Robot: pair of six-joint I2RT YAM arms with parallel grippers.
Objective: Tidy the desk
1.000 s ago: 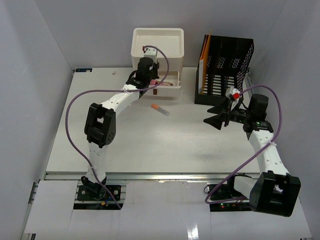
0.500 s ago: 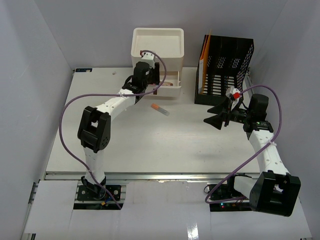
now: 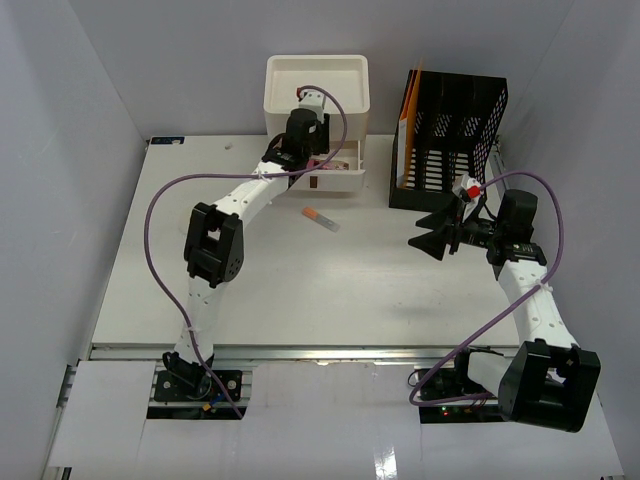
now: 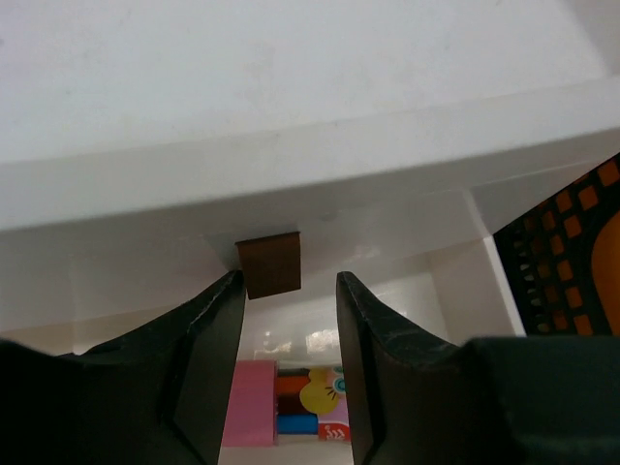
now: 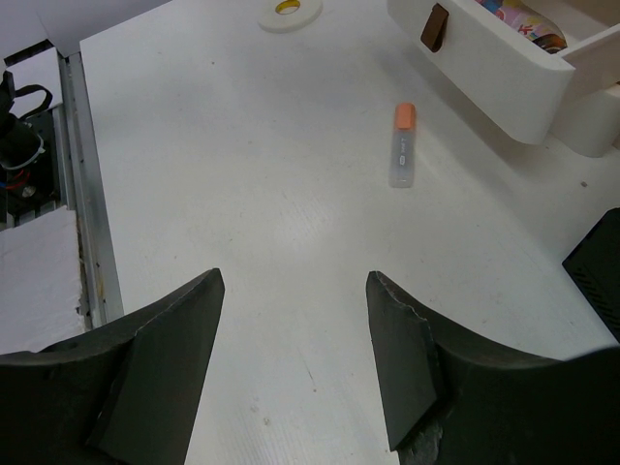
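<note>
Over at the far side of the large flat white desk [image 3: 300, 290] now, pale grey walls all round and a metal rail [image 3: 330, 350] along the near edge. Reaching in with the left claw [image 4: 288, 291] at the cream three-drawer plastic unit [image 3: 316, 90], fingers spread apart and gripping nothing. Right ahead between them, a small brown pull tab [image 4: 269, 263] on a drawer front. Lower down, inside the pulled-out drawer [image 3: 338, 178], a flat pink piece [image 4: 250, 402] beside a bright flowery print [image 4: 315, 399]. Out on the bare desk just in front of that drawer, a clear tube with an orange cap [image 3: 321, 218], lying flat and alone. Off to the right, hovering with the right claw [image 5: 294, 291] above open desk, released wide and empty, well apart from the tube. Beyond it, a black mesh file rack [image 3: 455, 140] with an orange folder [image 3: 411, 110] standing in its left slot. Midway down the desk's left side, by the left arm, a white tape roll [image 5: 290, 11].
</note>
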